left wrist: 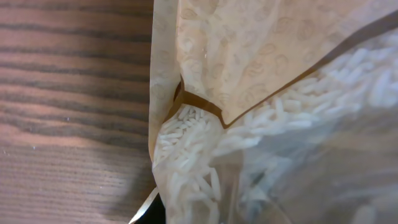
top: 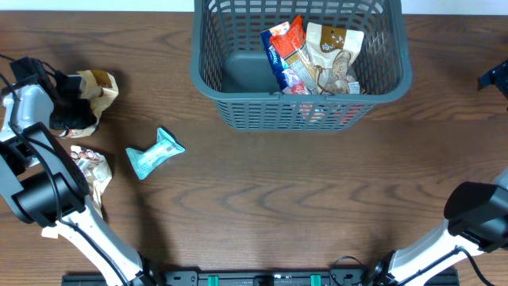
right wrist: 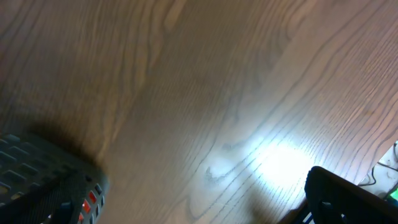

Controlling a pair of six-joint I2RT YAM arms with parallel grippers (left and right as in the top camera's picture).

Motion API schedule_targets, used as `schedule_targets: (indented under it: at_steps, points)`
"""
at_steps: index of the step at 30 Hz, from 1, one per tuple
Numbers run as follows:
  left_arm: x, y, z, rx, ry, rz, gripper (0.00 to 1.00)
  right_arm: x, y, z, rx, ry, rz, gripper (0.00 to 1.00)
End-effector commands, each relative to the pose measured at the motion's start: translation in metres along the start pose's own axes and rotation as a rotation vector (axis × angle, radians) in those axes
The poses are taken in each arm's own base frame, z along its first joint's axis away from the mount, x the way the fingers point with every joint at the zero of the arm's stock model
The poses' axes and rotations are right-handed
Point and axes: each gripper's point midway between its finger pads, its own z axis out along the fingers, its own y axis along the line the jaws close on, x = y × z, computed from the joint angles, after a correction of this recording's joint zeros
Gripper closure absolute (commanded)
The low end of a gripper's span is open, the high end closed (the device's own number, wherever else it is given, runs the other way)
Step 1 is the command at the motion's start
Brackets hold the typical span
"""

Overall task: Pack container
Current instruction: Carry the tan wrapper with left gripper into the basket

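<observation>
Container: slotted grey plastic lattice, crinkly packets inside; left jaws' grip unclear, right jaws empty.

The container is sitting at the far middle of the bench, with a bunch of snack packets leaning together in its right half. Nearer and off to the left, a small packet is lying by itself. Further left, a rice pouch is right at the left tool, though whether the jaws grip it is unclear. Another crumpled packet is lying just nearer than that. The right tool is hanging at the far right, apart from the container.
</observation>
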Motion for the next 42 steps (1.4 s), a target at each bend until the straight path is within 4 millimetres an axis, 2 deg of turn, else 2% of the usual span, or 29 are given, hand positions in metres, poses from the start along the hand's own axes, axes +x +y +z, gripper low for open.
schedule_targets:
  at_steps: [1, 5, 7, 11, 13, 16, 19, 21, 24, 27, 29, 30, 35, 42]
  points:
    - [-0.028, -0.003, -0.015, 0.024, -0.081, -0.08, 0.94, 0.0, -0.003, -0.001, 0.0, 0.003, 0.007, 0.01]
    - [-0.065, -0.016, -0.054, 0.058, -0.219, -0.039, 0.94, 0.0, -0.003, -0.001, 0.0, 0.003, 0.007, 0.01]
    - [-0.085, -0.022, -0.084, 0.049, -0.305, -0.006, 0.94, 0.0, -0.003, -0.001, 0.0, 0.002, 0.007, 0.01]
    - [-0.117, -0.05, -0.157, 0.019, -0.464, 0.076, 0.94, 0.0, -0.003, -0.001, 0.0, 0.003, 0.007, 0.01]
    - [-0.128, -0.073, -0.198, 0.01, -0.55, 0.13, 0.94, 0.0, -0.003, -0.001, 0.0, 0.003, 0.007, 0.01]
    - [-0.138, -0.119, -0.262, 0.011, -0.695, 0.226, 0.94, 0.0, -0.003, -0.001, 0.0, 0.002, 0.007, 0.01]
    - [-0.14, -0.179, -0.326, 0.04, -0.857, 0.345, 0.95, 0.0, -0.003, -0.001, 0.0, 0.002, 0.007, 0.01]
    - [-0.135, -0.223, -0.36, 0.081, -0.948, 0.425, 0.94, 0.0, -0.003, -0.001, 0.0, 0.002, 0.007, 0.01]
    - [-0.122, -0.286, -0.393, 0.167, -1.038, 0.536, 0.94, 0.0, -0.003, -0.001, 0.0, 0.003, 0.007, 0.01]
    - [-0.107, -0.344, -0.406, 0.261, -1.074, 0.634, 0.94, 0.0, -0.003, -0.001, 0.0, 0.003, 0.007, 0.01]
    - [-0.101, -0.372, -0.4, 0.309, -1.065, 0.678, 0.94, 0.0, -0.003, -0.001, 0.0, 0.002, 0.007, 0.01]
    - [-0.099, -0.39, -0.391, 0.338, -1.045, 0.705, 0.94, 0.0, -0.003, -0.001, 0.0, 0.002, 0.007, 0.01]
    - [-0.108, -0.424, -0.344, 0.378, -0.974, 0.744, 0.94, 0.0, -0.003, -0.001, 0.0, 0.002, 0.007, 0.01]
    - [-0.13, -0.448, -0.288, 0.394, -0.934, 0.747, 0.94, 0.0, -0.003, -0.001, 0.0, 0.002, 0.007, 0.01]
